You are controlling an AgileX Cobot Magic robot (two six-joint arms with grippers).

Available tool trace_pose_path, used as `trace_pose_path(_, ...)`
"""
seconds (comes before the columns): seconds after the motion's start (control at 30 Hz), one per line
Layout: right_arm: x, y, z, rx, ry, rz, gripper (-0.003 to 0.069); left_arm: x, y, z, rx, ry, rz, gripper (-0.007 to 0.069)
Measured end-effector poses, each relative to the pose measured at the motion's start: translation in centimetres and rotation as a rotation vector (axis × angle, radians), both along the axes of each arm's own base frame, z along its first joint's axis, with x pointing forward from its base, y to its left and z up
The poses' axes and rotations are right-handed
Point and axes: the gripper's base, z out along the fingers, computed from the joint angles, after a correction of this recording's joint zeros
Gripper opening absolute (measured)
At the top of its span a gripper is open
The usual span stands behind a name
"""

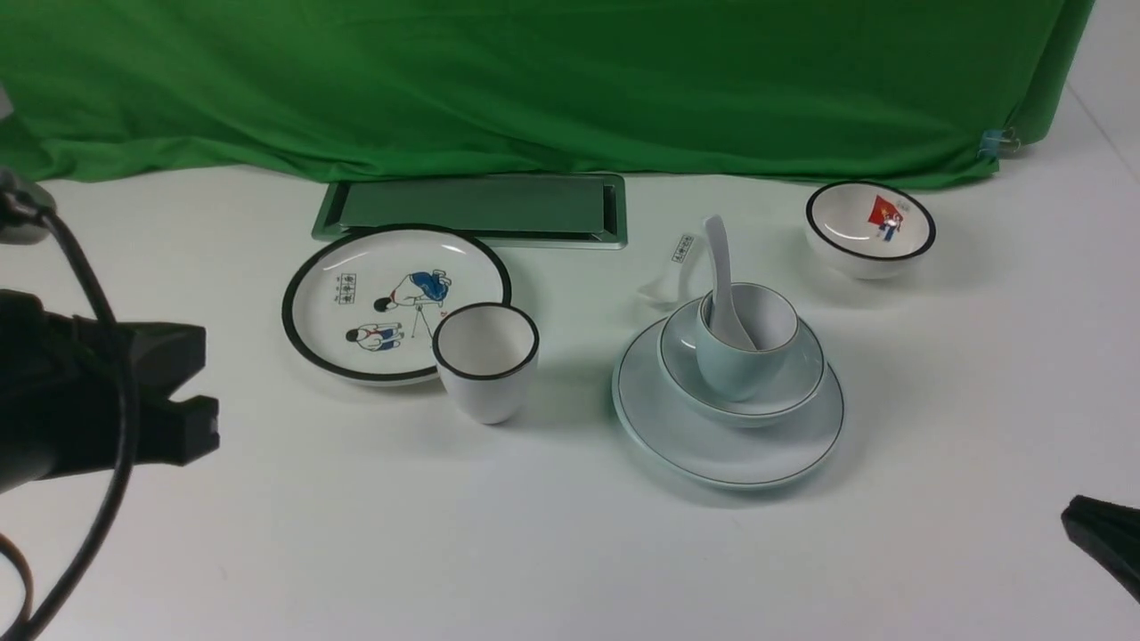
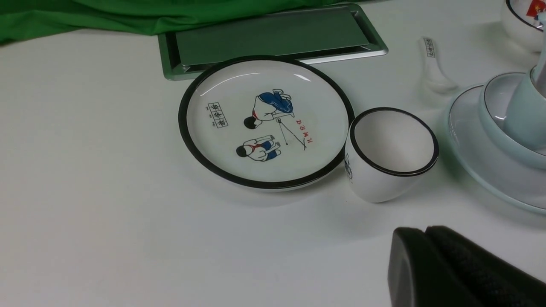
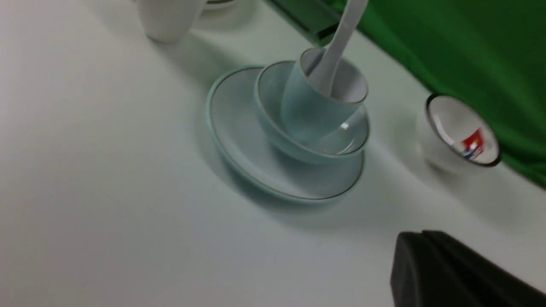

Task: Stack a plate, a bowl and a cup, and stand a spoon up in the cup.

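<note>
Plates: two, the pale blue-green plate (image 1: 726, 450) at right, the cartoon plate (image 1: 392, 298) at left.
Bowls: two, the pale bowl (image 1: 784, 383), the flag bowl (image 1: 870, 229) far right.
Cups: two, the pale cup (image 1: 735, 361), the black-rimmed cup (image 1: 485, 361).
Spoons: two, the plain spoon (image 1: 723, 280), and what seems a labelled spoon (image 1: 672, 267).
Trays: one, the green tray (image 1: 472, 206), far.

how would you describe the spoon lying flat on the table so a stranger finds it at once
Start at the pale blue-green stack of dishes right of centre. Just behind it, a white spoon lies flat on the table. Unlike the plain spoon standing in the cup, its handle carries a printed label.
</note>
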Motion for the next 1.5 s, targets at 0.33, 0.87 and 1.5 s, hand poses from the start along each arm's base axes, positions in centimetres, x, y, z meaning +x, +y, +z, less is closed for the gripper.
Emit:
trace_pose_path(0.33, -2.6, -2.9, -6.3, 0.346, -0.130, -0.314, 0.0008, 0.1, 0.0, 0.2, 0.004, -0.030, -0.001, -0.0029)
trace_pose_path(0.87, -2.9, -3.8, -7.5, 0.381, -0.044, -0.508, 0.0013, 0.1, 0.0, 0.3, 0.004, -0.037, -0.001, -0.0029)
trace_pose_path(1.5, -3.0, -3.9, -7.5, 0.381, -0.043, -0.509, 0.0014, -2.3, 1.6, -1.7, 0.124, -0.174, 0.016, -0.0029)
